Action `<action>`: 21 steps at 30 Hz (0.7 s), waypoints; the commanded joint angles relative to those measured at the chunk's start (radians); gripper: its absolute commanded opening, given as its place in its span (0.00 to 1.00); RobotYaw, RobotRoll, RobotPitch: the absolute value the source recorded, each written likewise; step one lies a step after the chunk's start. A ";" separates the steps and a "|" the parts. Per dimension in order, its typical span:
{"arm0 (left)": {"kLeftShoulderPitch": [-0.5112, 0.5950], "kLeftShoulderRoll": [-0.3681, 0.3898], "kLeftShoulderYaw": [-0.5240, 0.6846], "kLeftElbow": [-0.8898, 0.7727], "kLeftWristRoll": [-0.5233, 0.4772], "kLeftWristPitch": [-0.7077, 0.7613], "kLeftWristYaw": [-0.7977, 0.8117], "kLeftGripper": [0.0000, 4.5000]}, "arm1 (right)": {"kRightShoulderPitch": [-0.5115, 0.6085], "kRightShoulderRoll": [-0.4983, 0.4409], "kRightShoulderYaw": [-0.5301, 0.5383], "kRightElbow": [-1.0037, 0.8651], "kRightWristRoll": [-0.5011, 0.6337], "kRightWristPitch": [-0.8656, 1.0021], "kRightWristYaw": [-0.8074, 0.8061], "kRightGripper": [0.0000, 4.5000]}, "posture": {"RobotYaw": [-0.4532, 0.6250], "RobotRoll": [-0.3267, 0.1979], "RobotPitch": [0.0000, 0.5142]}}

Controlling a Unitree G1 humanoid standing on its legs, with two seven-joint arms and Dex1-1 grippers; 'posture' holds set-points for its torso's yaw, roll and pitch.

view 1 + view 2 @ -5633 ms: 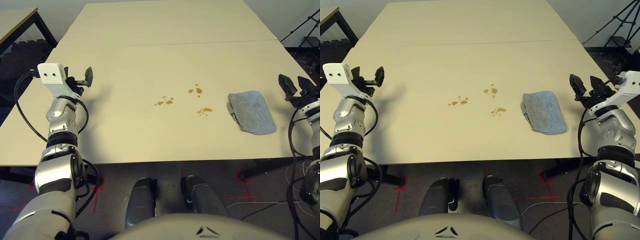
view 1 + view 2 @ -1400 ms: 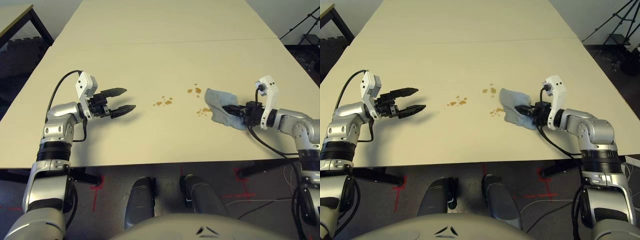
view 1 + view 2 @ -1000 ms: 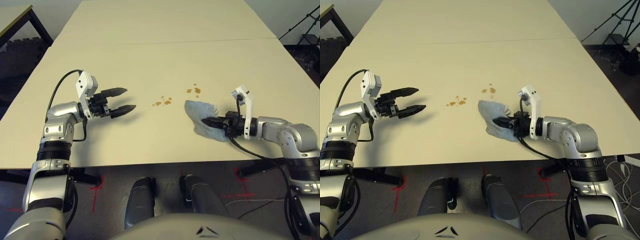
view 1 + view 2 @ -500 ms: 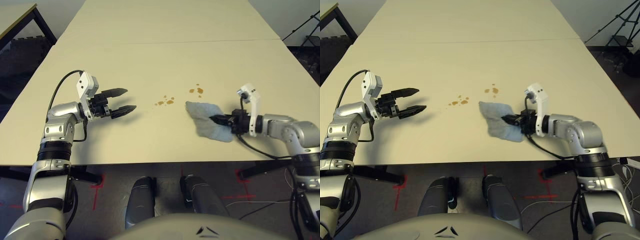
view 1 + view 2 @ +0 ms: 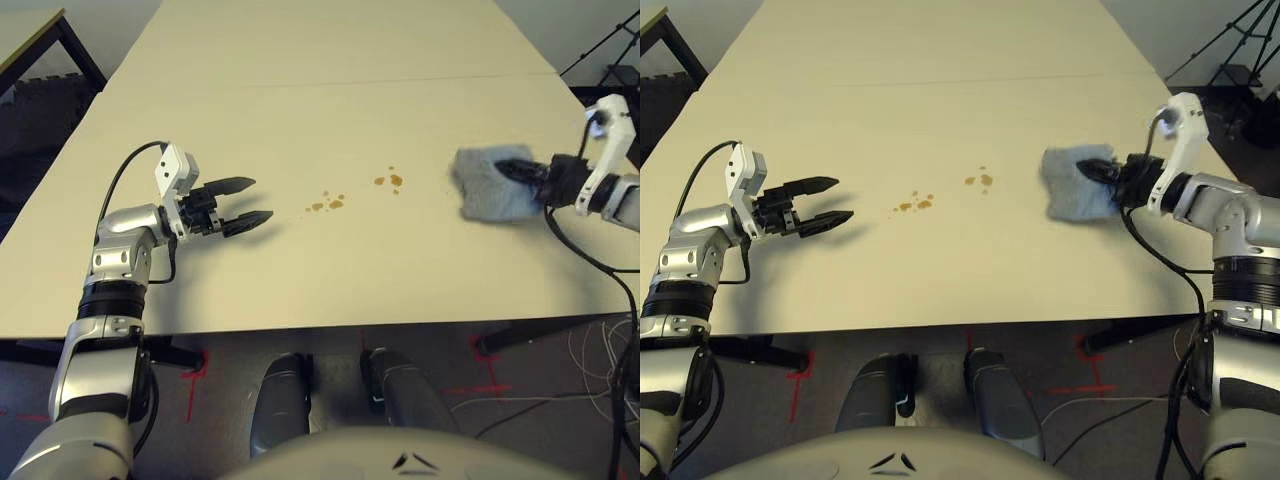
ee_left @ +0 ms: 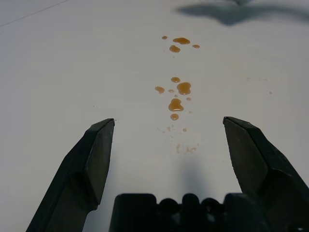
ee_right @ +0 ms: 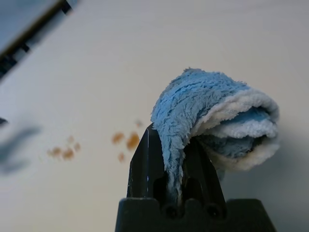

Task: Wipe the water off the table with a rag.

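The light blue-grey rag (image 5: 485,188) hangs bunched and folded over from my right gripper (image 5: 512,166), which is shut on it at the right side of the table (image 5: 300,110). I cannot tell whether the rag touches the tabletop. The right wrist view shows the rag (image 7: 215,108) draped over the closed fingers (image 7: 145,159). Two small clusters of brownish water (image 5: 328,203) (image 5: 390,181) lie mid-table, left of the rag. My left gripper (image 5: 258,198) hovers open, pointing at the drops (image 6: 176,92) and well short of them.
A thin seam (image 5: 300,84) crosses the table behind the work area. A smaller wood-edged table (image 5: 30,35) stands at the far left and a black tripod (image 5: 1230,50) at the far right. The table's right edge is close beside my right forearm.
My right gripper has carried the rag from the front of the table, just right of the middle, out to the right and farther back. No drops show where the rag passed. The left arm is still.
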 commanded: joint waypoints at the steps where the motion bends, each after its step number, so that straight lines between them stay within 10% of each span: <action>1: -0.012 -0.001 -0.012 0.028 0.019 -0.013 -0.011 1.00 | -0.020 0.059 0.020 0.037 -0.012 -0.026 -0.028 0.01 | 0.23 0.62 0.22; 21: 0.039 0.025 0.002 -0.032 0.009 0.006 -0.019 1.00 | -0.078 0.283 0.273 0.319 -0.265 -0.258 0.017 0.01 | 0.27 0.62 0.24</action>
